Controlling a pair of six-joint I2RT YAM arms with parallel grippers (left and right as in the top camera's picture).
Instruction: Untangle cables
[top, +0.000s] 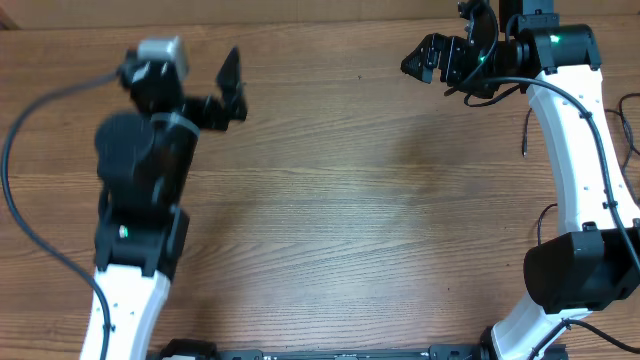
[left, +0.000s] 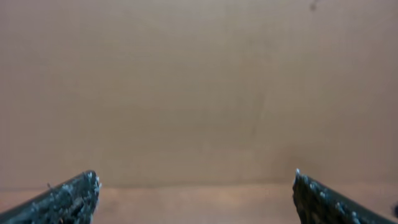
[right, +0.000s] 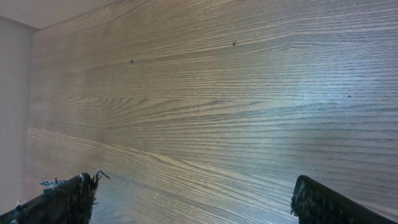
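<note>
My left gripper (top: 237, 88) is open and empty over bare wood at the upper left; its wrist view (left: 196, 186) shows mostly a blurred beige wall, with a strip of wood below. My right gripper (top: 418, 62) is open and empty at the far upper right; its wrist view (right: 194, 190) shows only wood grain. No cable lies between either pair of jaws. A thin black cord with a small tip (top: 525, 140) hangs beside the right arm, and more thin cords (top: 628, 125) show at the right edge. I cannot tell whether these are the task's cables.
The wooden table (top: 380, 220) fills the view. The left arm's thick dark wire (top: 18, 190) loops at the far left. The right arm's white link (top: 575, 150) and black base (top: 580, 265) stand at the right.
</note>
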